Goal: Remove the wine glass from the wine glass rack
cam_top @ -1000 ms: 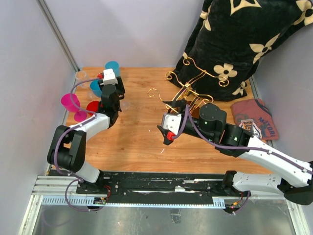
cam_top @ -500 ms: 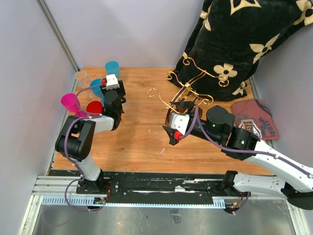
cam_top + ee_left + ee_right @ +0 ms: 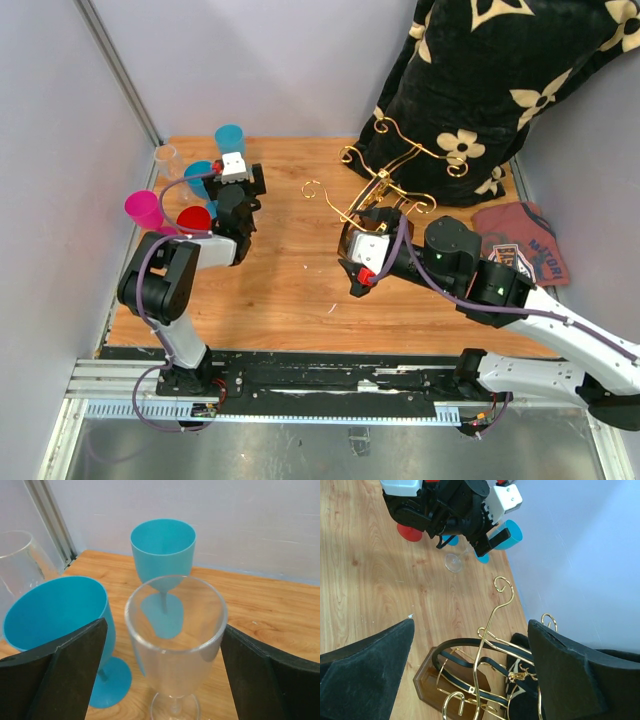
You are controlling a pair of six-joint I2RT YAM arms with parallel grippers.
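- At the far-left side of the table [image 3: 290, 270], the left arm is folding sharply at its elbow and reaching away from its base toward a cluster of glasses, its wrist held low and near level.
- Its left gripper [image 3: 164, 625] is standing spread, one finger [image 3: 65, 675] on each side of the clear wine glass [image 3: 175, 640]. The left finger is leaving a visible gap; whether the right one is touching the bowl cannot be told.
- That wine glass is standing upright on the wood between the fingers, its long axis vertical, mouth pointing up, foot on the table, well apart from the rack.
- Beside and behind it, two blue glasses [image 3: 162, 550] are standing upright, with another clear glass [image 3: 17, 555] at the left edge; a pink glass [image 3: 145, 210] and a red glass [image 3: 193, 218] are sitting nearer the left wall.
- Toward the right, the right arm is stretching from its base diagonally across the table, wrist raised and tipped down.
- The right gripper [image 3: 470, 625] is gaping wide, holding nothing, hovering above the wine glass rack [image 3: 477, 675].
- That rack is standing upright on its dark brown base [image 3: 427, 680], gold scrolls rising, against a black flowered blanket [image 3: 500, 80].
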